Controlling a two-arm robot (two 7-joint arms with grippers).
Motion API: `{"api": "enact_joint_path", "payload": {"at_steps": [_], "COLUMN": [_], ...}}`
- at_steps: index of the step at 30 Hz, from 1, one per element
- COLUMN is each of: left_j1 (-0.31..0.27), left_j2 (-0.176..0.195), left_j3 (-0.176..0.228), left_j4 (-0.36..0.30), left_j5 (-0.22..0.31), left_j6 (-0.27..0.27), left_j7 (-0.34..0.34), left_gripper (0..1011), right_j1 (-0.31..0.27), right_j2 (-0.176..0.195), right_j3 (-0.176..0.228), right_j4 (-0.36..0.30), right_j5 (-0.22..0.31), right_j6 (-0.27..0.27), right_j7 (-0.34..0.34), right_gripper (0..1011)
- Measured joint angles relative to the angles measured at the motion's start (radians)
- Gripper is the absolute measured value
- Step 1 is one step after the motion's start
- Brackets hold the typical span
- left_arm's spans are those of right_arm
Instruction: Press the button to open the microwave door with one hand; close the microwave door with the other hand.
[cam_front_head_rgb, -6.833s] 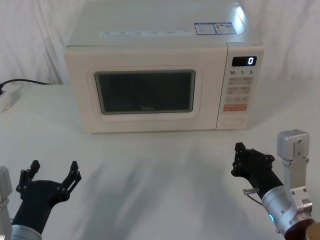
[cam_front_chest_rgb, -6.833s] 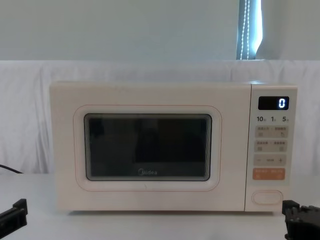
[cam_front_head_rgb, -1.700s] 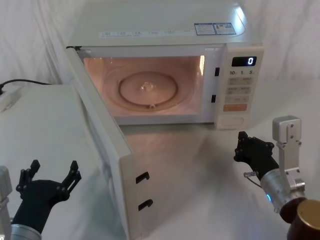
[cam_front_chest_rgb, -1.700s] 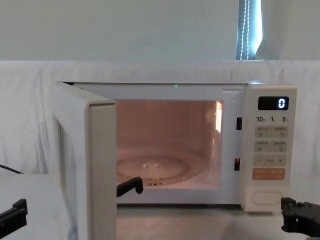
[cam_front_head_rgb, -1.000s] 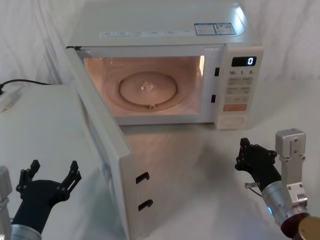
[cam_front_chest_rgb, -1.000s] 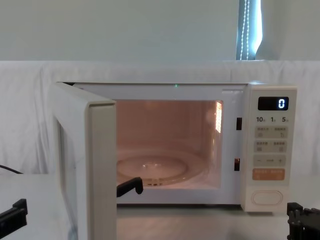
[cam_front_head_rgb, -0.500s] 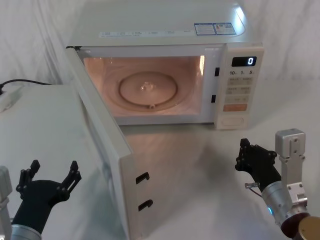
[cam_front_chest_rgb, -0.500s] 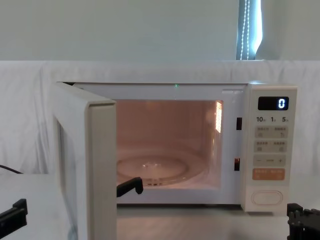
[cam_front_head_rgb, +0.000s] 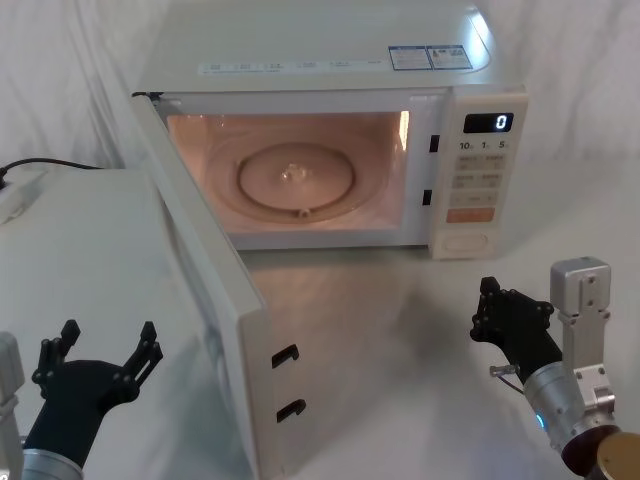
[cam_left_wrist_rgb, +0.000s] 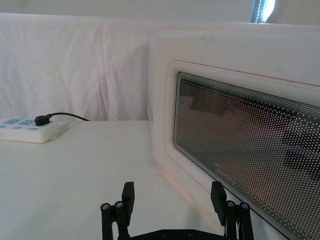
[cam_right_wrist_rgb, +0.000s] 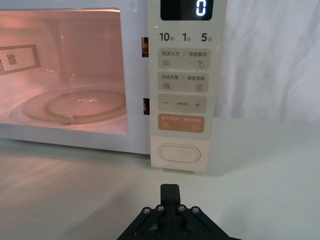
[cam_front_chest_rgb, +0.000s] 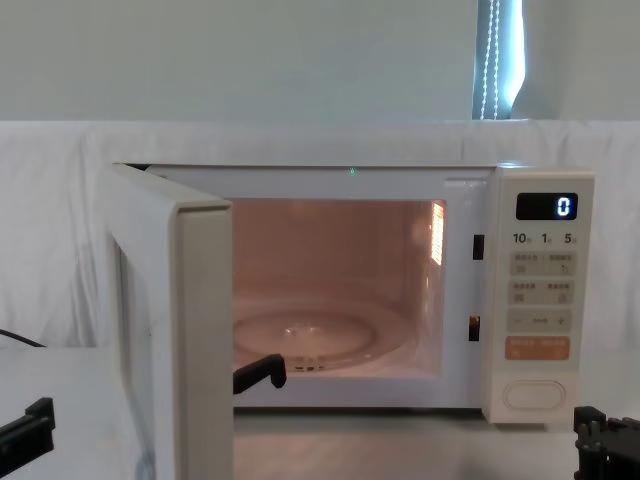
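The microwave door (cam_front_head_rgb: 195, 270) stands swung out to the left, its latch edge (cam_front_head_rgb: 285, 380) facing me and the lit cavity exposed. Its dark window (cam_left_wrist_rgb: 240, 150) is ahead and to the right of my left gripper (cam_front_head_rgb: 108, 340), which is open at the near left, outside the door (cam_front_chest_rgb: 150, 320). The left gripper (cam_left_wrist_rgb: 173, 200) holds nothing. The button (cam_front_head_rgb: 465, 242) is the wide cream key at the bottom of the control panel. My right gripper (cam_front_head_rgb: 490, 300) is shut, low on the table a short way in front of the button (cam_right_wrist_rgb: 181, 153) and not touching it.
A glass turntable (cam_front_head_rgb: 296, 178) lies in the cavity. A white power strip (cam_left_wrist_rgb: 27, 131) with a black cable (cam_front_head_rgb: 50, 163) sits at the far left. White cloth covers the table (cam_front_head_rgb: 400, 340) and backdrop. The open door divides the left side from the middle.
The door, shut in the earliest frames, now stands open with the cavity lit. My right gripper drew back slightly from the panel and has held still since. The left gripper has not moved.
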Motion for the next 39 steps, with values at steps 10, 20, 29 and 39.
{"api": "enact_joint_path", "payload": {"at_steps": [10,20,29,39], "left_j1": [0.000,0.000,0.000,0.000], "left_j2": [0.000,0.000,0.000,0.000], "left_j3": [0.000,0.000,0.000,0.000], "left_j4": [0.000,0.000,0.000,0.000], "left_j5": [0.000,0.000,0.000,0.000], "left_j6": [0.000,0.000,0.000,0.000], "left_j7": [0.000,0.000,0.000,0.000], "left_gripper": [1001,1001,1001,1001], "right_j1": [0.000,0.000,0.000,0.000], "right_j2": [0.000,0.000,0.000,0.000], "right_j3": [0.000,0.000,0.000,0.000], "right_j4": [0.000,0.000,0.000,0.000], "right_j5": [0.000,0.000,0.000,0.000], "right_j6": [0.001,0.001,0.001,0.001], "right_j7": [0.000,0.000,0.000,0.000], "right_gripper": [0,0,0,0]}}
